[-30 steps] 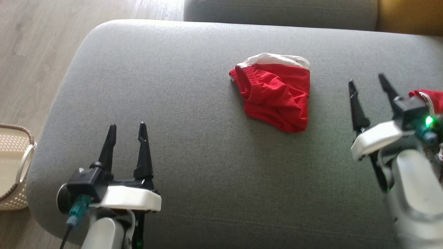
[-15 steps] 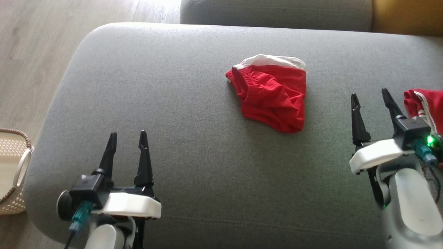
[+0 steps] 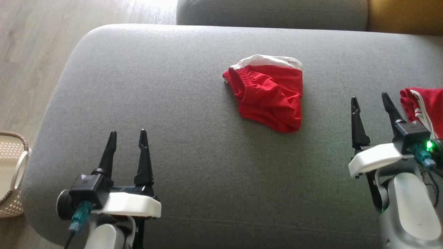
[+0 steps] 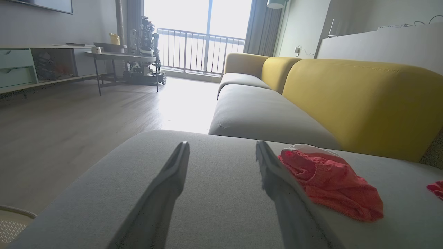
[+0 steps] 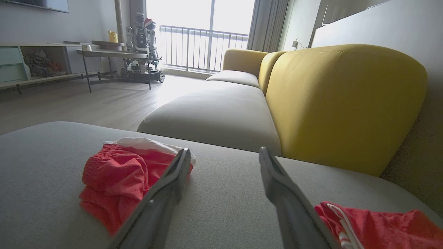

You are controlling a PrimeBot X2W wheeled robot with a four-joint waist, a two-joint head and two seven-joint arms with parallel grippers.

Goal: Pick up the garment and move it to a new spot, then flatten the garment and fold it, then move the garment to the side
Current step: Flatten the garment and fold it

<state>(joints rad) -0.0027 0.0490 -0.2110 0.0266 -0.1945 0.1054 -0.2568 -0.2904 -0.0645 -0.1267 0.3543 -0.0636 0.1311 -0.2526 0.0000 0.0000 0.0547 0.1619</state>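
The right end effector [image 3: 369,98] had drawn back toward the near edge of the grey sofa cushion [image 3: 173,86] over the last second. Its fingertips, earlier level with the red garment [image 3: 270,97], now stood level with its nearer half, just beside a second red garment [image 3: 424,103] with white striping at the cushion's right edge. The head camera had also swung a little, so the small drift of the cushion and garments across that view was no move of theirs. The left end effector [image 3: 127,133] kept its place near the near left corner. Both end effectors were released, fingers spread wide, holding and touching nothing. The red garment, with its white band toward the far edge, lay rumpled around the middle of the cushion, somewhat toward the far edge, well apart from both end effectors. In the right wrist view it lay beyond the left finger [image 5: 114,180], the second piece beside the right finger [image 5: 380,224]. The retreat likely meant the right arm was still at work near the second garment. The scene would fit a piece just set aside at the right edge, or a rumpled one in the middle waiting to be lifted. A basket [image 3: 10,173] stood on the floor off the left edge.
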